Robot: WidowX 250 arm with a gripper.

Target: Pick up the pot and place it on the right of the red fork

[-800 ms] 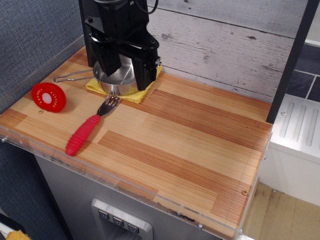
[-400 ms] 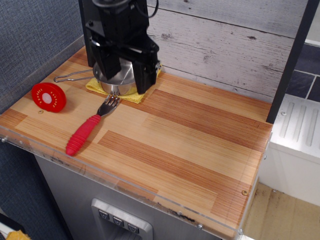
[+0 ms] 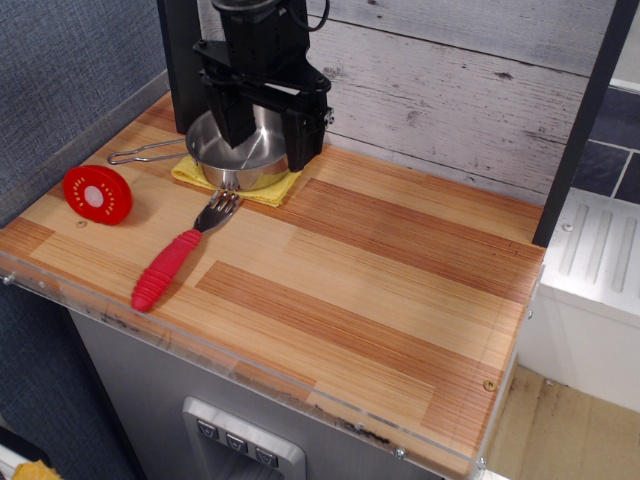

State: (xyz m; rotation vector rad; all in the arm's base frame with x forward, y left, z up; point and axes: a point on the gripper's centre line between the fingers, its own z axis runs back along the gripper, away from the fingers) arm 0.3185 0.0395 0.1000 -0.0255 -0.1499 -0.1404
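Single view, from the front corner. Striped wood counter [image 3: 380, 270] with clear plastic edging, whitewashed plank wall [image 3: 450, 90] behind, grey textured panel on the left, white ribbed unit at far right.

The pot [image 3: 240, 150] sits on a yellow cloth [image 3: 250, 188] at the back left, wire handle pointing left. The gripper [image 3: 263, 140] is down over it, fingers spread apart, both still above the pot; no contact yet.

The red fork [image 3: 180, 252] lies just in front of the cloth, tines toward the pot. Red disc [image 3: 97, 194] left of it, well apart.

Arm top is cropped; the pot's far rim is hidden behind the fingers.
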